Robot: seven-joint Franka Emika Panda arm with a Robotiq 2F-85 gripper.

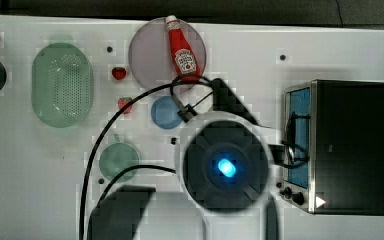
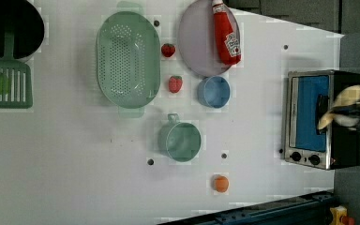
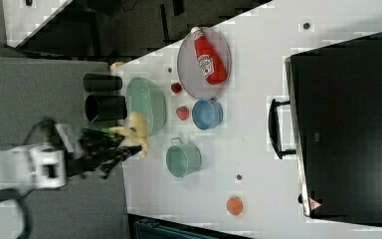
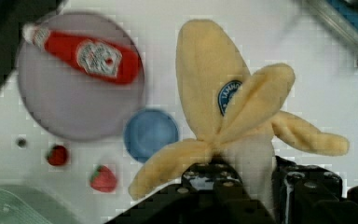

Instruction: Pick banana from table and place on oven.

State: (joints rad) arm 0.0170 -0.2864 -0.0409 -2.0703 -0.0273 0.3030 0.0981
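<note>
A pale yellow plush banana point(image 4: 223, 107) with its peel flaps spread has my gripper point(image 4: 254, 175) shut on its lower end, one black finger on each side. It hangs high above the white table point(image 1: 40, 165). In the left view the banana point(image 2: 344, 105) overlaps the oven point(image 2: 309, 117), with the gripper point(image 2: 358, 115) at the left view's right edge. The right view has the banana point(image 3: 135, 132) and gripper point(image 3: 114, 147) at its left. In the top view my arm point(image 1: 227, 167) covers the banana, just left of the black-topped oven point(image 1: 352, 145).
A grey plate point(image 1: 152, 52) carries a ketchup bottle point(image 1: 182, 50). Near it stand a blue bowl point(image 1: 165, 112), two strawberries point(image 1: 119, 73), a green colander point(image 1: 61, 84) and a green cup point(image 1: 118, 161). An orange fruit point(image 2: 220, 183) lies near the table edge. Cables point(image 1: 95, 150) trail from my arm above the table.
</note>
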